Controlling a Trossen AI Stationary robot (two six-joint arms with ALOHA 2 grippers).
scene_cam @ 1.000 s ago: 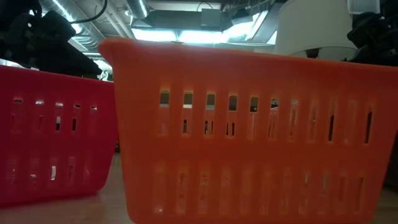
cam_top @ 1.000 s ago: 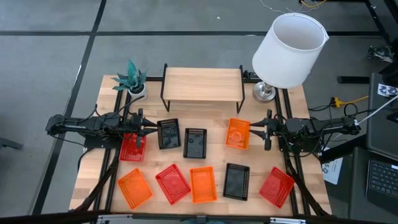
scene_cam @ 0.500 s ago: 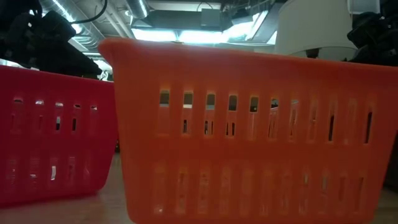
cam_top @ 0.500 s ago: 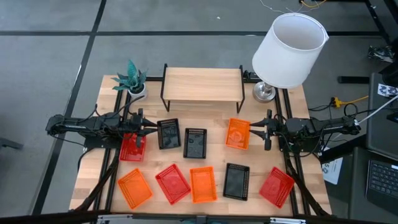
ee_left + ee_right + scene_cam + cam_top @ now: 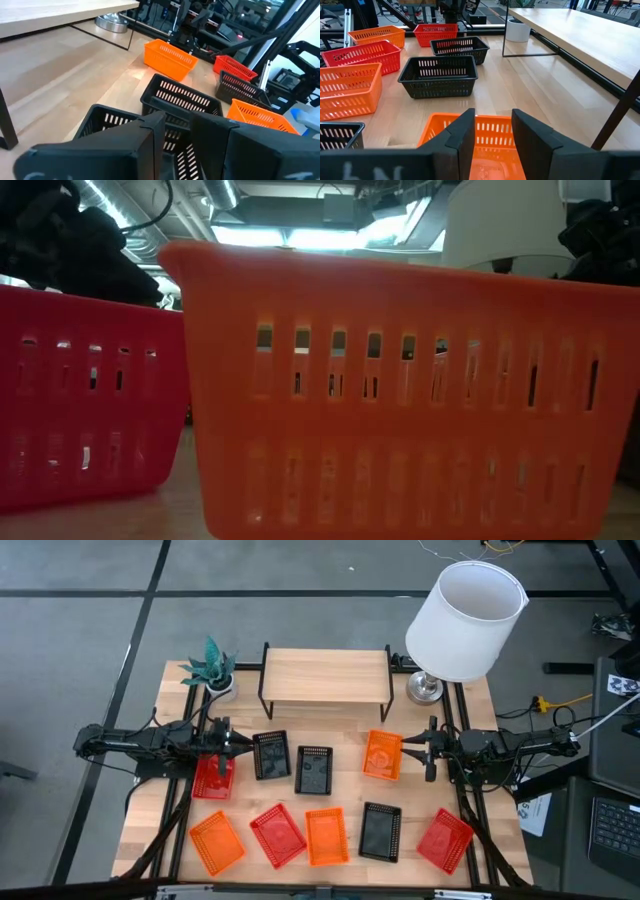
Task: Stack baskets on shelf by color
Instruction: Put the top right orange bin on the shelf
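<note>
Hovering with fingers parted and holding nothing, the left gripper sits beside a black basket, while the right gripper, also spread and empty, waits at an orange basket. All nine baskets lie on the table; the shelf stands bare. A clean pickup likely means pinching one rim squarely before lifting.
</note>
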